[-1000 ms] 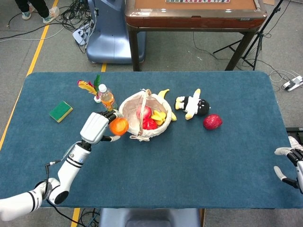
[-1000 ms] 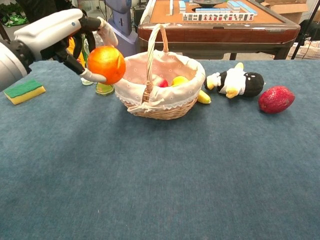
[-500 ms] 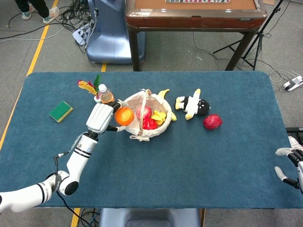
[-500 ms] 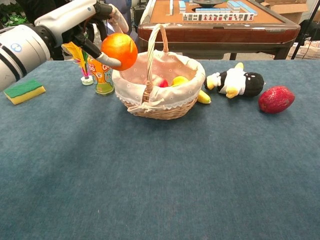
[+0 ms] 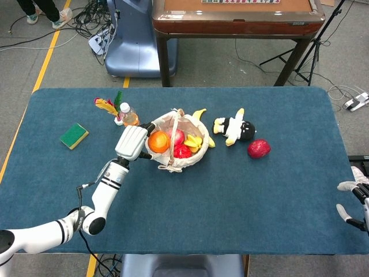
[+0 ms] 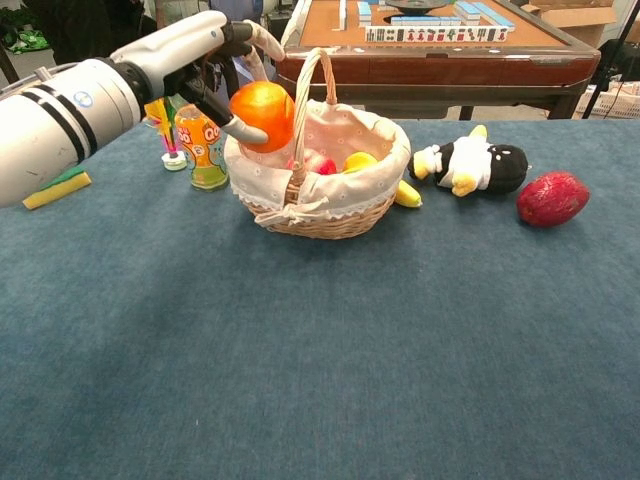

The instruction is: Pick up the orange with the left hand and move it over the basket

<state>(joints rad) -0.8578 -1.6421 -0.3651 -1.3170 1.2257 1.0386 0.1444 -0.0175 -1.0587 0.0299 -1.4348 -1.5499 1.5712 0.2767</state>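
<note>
Fingers (image 6: 240,45) of our left hand (image 6: 205,50) open to release the orange (image 6: 262,102), poised above the basket (image 6: 330,215) rim's near-left edge. We'd let it drop inward, clear of the handle (image 6: 305,100), grip open. Right hand (image 5: 358,202) idles, fingers apart.

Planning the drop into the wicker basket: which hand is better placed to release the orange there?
Left. The left hand is already releasing the round orange above the lined wicker basket's left rim. The right hand sits at the table's far right edge, holding nothing.
</note>
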